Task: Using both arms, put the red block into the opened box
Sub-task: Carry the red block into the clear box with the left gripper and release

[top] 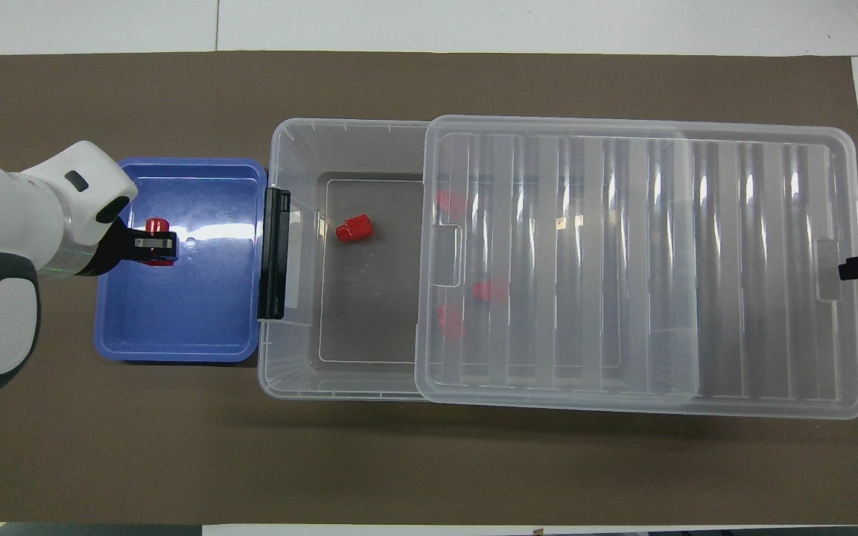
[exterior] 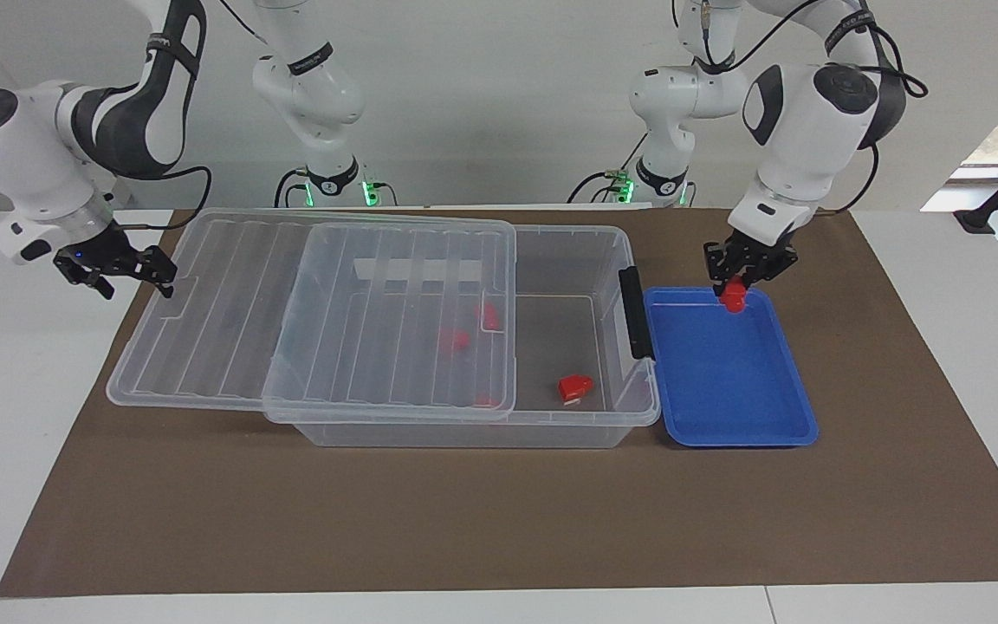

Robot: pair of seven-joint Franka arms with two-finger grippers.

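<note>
Facing view: left gripper [exterior: 740, 282] clamps red block [exterior: 734, 296] above blue tray [exterior: 789, 429]; next, carry beside it over box [exterior: 612, 260] opening, release.

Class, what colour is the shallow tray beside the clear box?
Blue. The tray shows best in the overhead view, beside the box.

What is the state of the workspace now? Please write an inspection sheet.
Surface: brown mat on a white table.
Job's things: red block held up over the blue tray; box part open, its lid slid toward the right arm's end.
Clutter: four red pieces in the box, one uncovered.
Grippers: left gripper shut on the red block; right gripper at the lid's end edge.
Cables: dark cables along both arms.
Surroundings: white wall; window at one side.
</note>
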